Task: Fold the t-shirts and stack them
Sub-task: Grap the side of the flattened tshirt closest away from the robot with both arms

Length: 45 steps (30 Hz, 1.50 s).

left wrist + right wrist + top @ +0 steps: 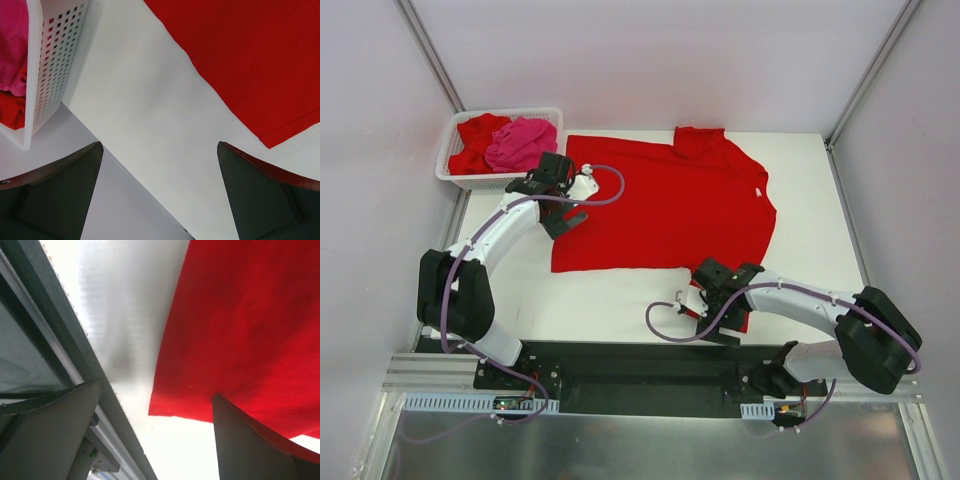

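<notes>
Bright red cloth t-shirt [670, 205] flat mid-frame; left gripper [160, 145] wide, empty, centre-left; right gripper [157, 390] wide at its lower-right edge.

Robotics lab: white-panelled booth [650, 60] around a table [610, 300].

You see a red t-shirt [665, 205] spread flat on the counter [610, 300], neck to the right. Pink t-shirt [523, 142] & 2nd red t-shirt [475, 140] lie crumpled in the basket [448, 172], far-left corner.
</notes>
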### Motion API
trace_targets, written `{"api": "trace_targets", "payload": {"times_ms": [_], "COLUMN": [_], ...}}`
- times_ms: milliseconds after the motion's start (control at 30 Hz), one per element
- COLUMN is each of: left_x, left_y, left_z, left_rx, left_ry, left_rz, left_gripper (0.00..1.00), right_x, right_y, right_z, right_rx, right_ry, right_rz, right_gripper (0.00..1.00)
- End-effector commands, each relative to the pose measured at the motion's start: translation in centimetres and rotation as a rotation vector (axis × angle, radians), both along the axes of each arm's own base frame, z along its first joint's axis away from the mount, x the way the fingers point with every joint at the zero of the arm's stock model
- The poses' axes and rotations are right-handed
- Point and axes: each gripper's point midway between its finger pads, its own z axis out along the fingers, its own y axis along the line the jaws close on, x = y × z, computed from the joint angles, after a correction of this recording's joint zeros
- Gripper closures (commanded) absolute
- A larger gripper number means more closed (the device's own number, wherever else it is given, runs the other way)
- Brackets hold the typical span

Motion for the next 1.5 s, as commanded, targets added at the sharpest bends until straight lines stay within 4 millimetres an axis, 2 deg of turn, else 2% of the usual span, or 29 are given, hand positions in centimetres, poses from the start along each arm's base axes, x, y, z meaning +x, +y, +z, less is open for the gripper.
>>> {"api": "trace_targets", "payload": {"times_ms": [0, 133, 300, 367, 567, 900, 1000, 1133, 1267, 1333, 1467], "left_x": [0.6, 0.6, 0.6, 0.7, 0.8, 0.7, 0.7, 0.8, 1.0, 1.2, 1.3], "left_y": [-0.6, -0.6, -0.9, -1.0, -1.3, -1.3, -1.4, -1.6, -1.7, -1.8, -1.9], "left_z": [0.9, 0.8, 0.8, 0.8, 0.8, 0.8, 0.7, 0.7, 0.6, 0.7, 0.7], "left_rx": [0.012, 0.011, 0.008, 0.006, 0.007, 0.015, 0.013, 0.014, 0.017, 0.016, 0.019], "left_ry": [-0.017, -0.016, -0.014, -0.015, -0.017, -0.016, -0.014, -0.013, -0.011, -0.014, -0.015], "left_rz": [-0.016, -0.016, -0.02, -0.024, -0.028, -0.031, -0.032, -0.038, -0.038, -0.04, -0.045], "left_gripper": [0.01, 0.01, 0.01, 0.01, 0.01, 0.01, 0.01, 0.01, 0.01, 0.01, 0.01], "right_x": [-0.2, 0.3, 1.6, 1.5, 1.2, 0.2, 0.0, -0.2, -0.4, -0.5, -0.6], "right_y": [-0.1, 0.1, -0.8, -1.4, -2.2, -3.1, -3.2, -3.2, -3.2, -3.2, -3.2], "right_z": [1.3, 2.3, 2.9, 2.5, 1.3, 0.3, 0.2, 0.1, 0.0, -0.1, -0.3], "right_rx": [-0.019, -0.006, -0.023, -0.051, -0.101, -0.152, -0.156, -0.159, -0.155, -0.155, -0.161], "right_ry": [0.016, -0.017, -0.111, -0.109, -0.073, -0.003, 0.007, 0.02, 0.033, 0.041, 0.049], "right_rz": [-0.006, -0.018, -0.031, -0.034, -0.049, -0.041, -0.037, -0.037, -0.032, -0.026, -0.019], "right_gripper": [0.03, 0.02, 0.01, 0.01, 0.11, 0.16, 0.22, 0.37, 0.42, 0.51, 0.57]}}
